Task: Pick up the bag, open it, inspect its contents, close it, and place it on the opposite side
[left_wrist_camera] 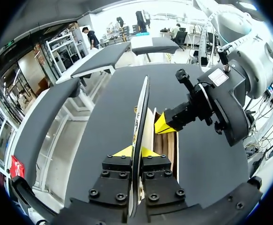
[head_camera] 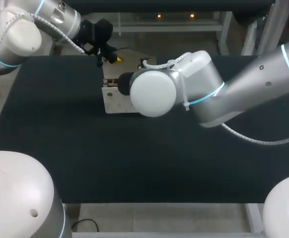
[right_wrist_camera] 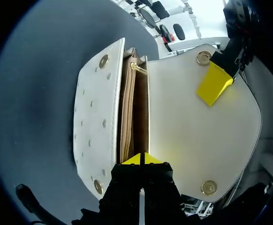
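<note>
Black table (head_camera: 60, 148). The cream bag (head_camera: 115, 101) sits on it toward the far edge, near the middle, with its mouth open and tan lining showing. The flap (right_wrist_camera: 197, 126) is swung wide open and the left gripper (left_wrist_camera: 135, 152) is clamped on its edge. Right gripper (right_wrist_camera: 141, 159) is at the end of the mouth, tips pressed together. Whether they pinch the rim is unclear.

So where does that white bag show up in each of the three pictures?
Head view: bag at the table's far edge, half hidden behind the right arm.
Left wrist view: bag edge-on, its flap pinched in the left gripper.
Right wrist view: bag open, ahead of the right gripper.
Shared landmark: the left gripper's yellow tip on the flap.
</note>
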`<state>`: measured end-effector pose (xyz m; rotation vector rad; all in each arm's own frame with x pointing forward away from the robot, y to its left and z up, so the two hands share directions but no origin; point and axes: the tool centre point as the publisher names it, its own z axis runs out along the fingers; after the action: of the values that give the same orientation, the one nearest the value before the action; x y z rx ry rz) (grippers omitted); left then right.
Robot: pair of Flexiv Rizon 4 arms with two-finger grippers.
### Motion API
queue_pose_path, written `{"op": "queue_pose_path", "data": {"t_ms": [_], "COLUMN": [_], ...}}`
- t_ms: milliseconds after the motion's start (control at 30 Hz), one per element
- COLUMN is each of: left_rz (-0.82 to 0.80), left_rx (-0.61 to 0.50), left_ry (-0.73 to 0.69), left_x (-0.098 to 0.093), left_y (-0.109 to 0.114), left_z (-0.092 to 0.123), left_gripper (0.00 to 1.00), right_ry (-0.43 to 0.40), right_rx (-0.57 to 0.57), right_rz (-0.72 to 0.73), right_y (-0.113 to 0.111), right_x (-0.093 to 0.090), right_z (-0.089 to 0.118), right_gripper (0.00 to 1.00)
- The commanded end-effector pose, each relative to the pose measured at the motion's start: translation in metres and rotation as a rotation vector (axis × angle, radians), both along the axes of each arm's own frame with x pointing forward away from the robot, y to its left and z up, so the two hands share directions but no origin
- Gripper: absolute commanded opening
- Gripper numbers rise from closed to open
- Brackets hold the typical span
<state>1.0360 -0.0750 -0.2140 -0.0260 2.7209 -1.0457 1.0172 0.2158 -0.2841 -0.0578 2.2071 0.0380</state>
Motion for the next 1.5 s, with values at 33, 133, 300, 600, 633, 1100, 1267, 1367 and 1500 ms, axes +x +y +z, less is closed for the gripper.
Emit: {"op": "queue_pose_path", "data": {"t_ms": [33,133,300,600,633,1100,1267,1367,1500], "left_rz": [0.021,0.035,0.021,-0.047,-0.049,-0.110,-0.126,-0.141,-0.159], "left_rx": [-0.012,-0.026,-0.036,-0.058,-0.058,-0.055,-0.059,-0.061,-0.065], "left_ry": [0.006,0.017,0.029,0.068,0.068,0.097,0.098,0.111,0.134], "left_x": [0.002,0.005,0.005,0.001,0.000,-0.010,-0.013,-0.014,-0.015], "left_y": [0.002,0.005,0.006,0.004,0.004,0.000,0.000,-0.001,-0.003], "left_z": [0.000,0.001,0.003,0.005,0.005,0.007,0.008,0.005,0.003], "left_gripper": [0.00,0.00,0.00,0.00,0.00,0.00,0.00,0.00,0.00], "right_ry": [0.007,0.021,0.055,0.080,0.080,0.064,0.097,0.112,0.116], "right_rx": [-0.002,-0.001,0.003,-0.004,-0.005,0.002,-0.001,-0.003,-0.002], "right_rz": [0.000,-0.003,-0.014,-0.012,-0.012,-0.007,-0.011,-0.012,-0.015], "right_y": [0.002,0.000,-0.004,-0.003,-0.003,0.000,-0.003,-0.004,-0.007], "right_x": [0.000,-0.004,-0.005,-0.007,-0.006,0.006,0.004,0.001,-0.001], "right_z": [-0.005,-0.008,-0.016,-0.025,-0.025,-0.027,-0.033,-0.037,-0.035], "right_gripper": [0.00,0.00,0.00,0.00,0.00,0.00,0.00,0.00,0.18]}}
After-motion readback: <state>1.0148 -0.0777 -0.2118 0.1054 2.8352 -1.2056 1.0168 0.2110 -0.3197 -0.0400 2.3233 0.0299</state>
